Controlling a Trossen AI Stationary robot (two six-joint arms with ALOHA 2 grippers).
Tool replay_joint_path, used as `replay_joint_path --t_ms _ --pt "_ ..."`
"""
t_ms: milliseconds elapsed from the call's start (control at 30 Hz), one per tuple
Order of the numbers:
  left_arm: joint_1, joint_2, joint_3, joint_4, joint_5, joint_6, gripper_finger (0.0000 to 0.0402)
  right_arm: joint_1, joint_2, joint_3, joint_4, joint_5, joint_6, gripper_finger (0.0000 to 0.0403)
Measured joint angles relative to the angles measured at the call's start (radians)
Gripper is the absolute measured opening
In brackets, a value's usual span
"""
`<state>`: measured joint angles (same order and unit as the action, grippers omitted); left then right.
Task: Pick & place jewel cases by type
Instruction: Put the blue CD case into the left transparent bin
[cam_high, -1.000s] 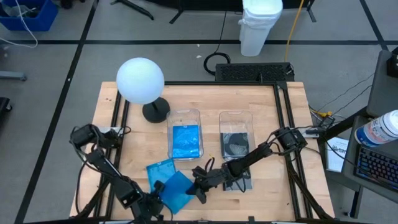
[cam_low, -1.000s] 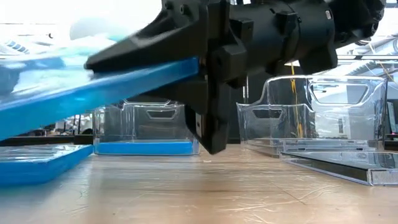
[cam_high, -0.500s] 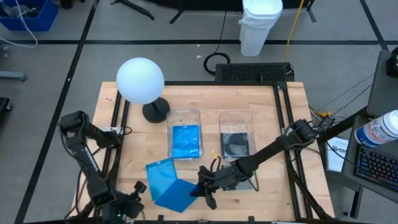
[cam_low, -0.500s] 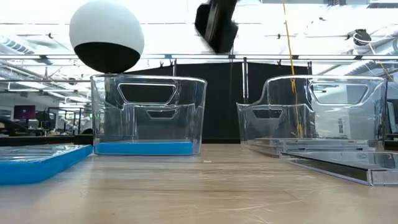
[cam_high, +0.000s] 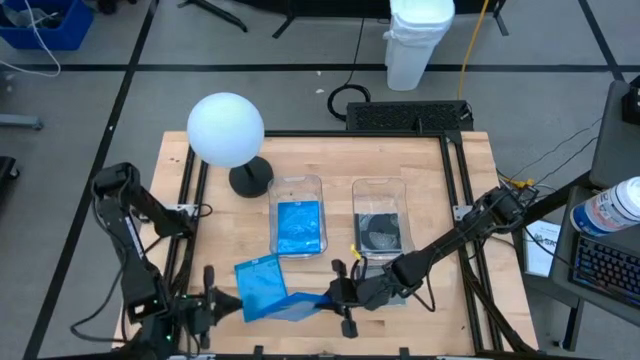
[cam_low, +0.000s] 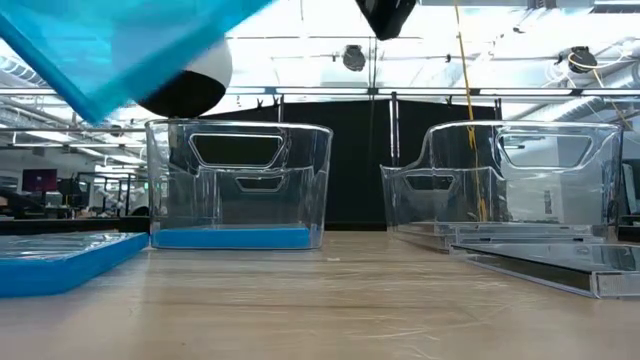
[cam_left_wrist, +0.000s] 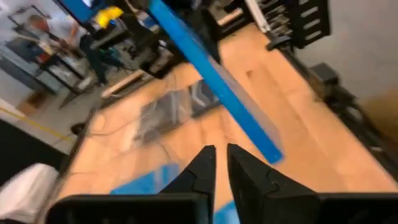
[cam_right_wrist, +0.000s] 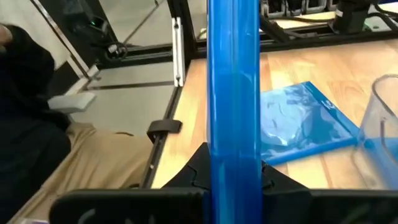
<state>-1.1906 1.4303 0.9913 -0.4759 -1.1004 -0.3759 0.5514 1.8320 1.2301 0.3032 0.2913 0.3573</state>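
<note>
One blue jewel case (cam_right_wrist: 233, 81) (edge-on) — right gripper (cam_right_wrist: 227, 163) clamping

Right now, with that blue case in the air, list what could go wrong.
1. The right gripper holds the lifted blue case only by one edge, so it might swing or slip.
2. Another blue case lies flat on the table just beside the held one; a low pass could knock it.
3. The left bin is narrow and already holds a blue case, so a tilted case may catch on its rim.

Blue jewel case (cam_right_wrist: 233, 93), wood-tone table (cam_high: 450, 170).
</note>
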Motion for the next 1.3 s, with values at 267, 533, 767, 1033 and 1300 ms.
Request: replay_joint_path --t_ms 267,533,767,1033,1300 --pt "0.197 -0.022 0.0 0.113 0.211 0.059 0.0166 -0.014 0.001 0.074 -0.123 -0.001 -0.08 0.0015" --pt "0.353 -0.023 0.0 0.132 0.422 0.062 0.0284 -0.012 0.0 0.145 -0.313 0.072 -0.148 0.0015" --pt "0.388 -0.022 0.0 0.137 0.521 0.087 0.0324 -0.009 0.0 0.146 -0.409 0.163 -0.134 0.0015" --pt "0.381 -0.022 0.0 0.138 0.512 0.132 0.0316 0.015 -0.019 0.147 -0.463 0.181 -0.13 0.0015" --pt "0.439 -0.022 0.0 0.145 0.495 0.085 0.0313 -0.001 -0.021 0.147 -0.42 0.178 -0.134 0.0016"
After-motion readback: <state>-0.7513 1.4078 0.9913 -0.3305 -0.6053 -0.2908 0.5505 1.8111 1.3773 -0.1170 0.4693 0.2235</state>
